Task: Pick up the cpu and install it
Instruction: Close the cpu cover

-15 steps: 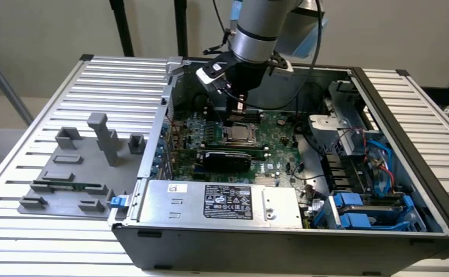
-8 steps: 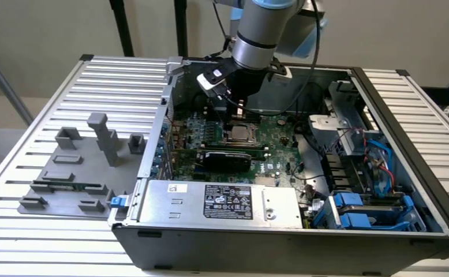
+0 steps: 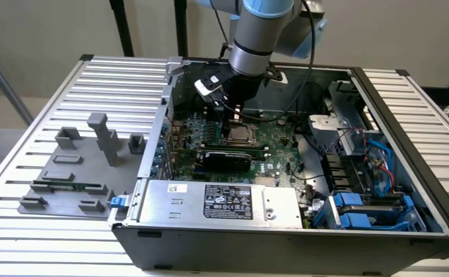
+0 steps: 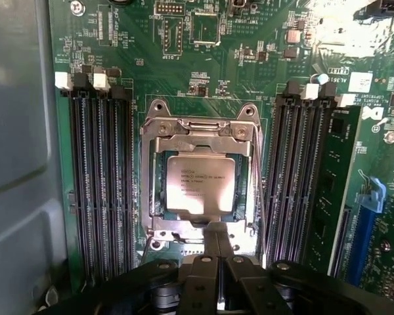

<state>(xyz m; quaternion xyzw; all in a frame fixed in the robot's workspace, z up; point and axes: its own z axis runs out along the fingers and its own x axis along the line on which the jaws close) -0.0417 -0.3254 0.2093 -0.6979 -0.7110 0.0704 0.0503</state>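
A: Quick one, where's the cpu?
B: Lying flat in the socket, square to its edges, inside the metal frame. The socket is mid-motherboard, between the two banks of memory slots. The corners line up, so I'd call it seated.
A: Gripper?
B: Jaws pressed together, nothing between them. The tips are right at one edge of the cpu, over the socket's rim. Touching or just above, can't tell.
A: So it's not holding the chip?
B: No. Closed like that it can't pinch it. My guess is a closed tip suits pressing or nudging, not carrying.
A: Frame clamped down?
B: Can't tell.
A: Exterior view?
B: The arm comes straight down into the open computer case, toward its back wall. That fits a board lying flat. The case sits on the slatted table. Grey fixture blocks stand toward the table's edge at the exterior view's left, well apart from the gripper.
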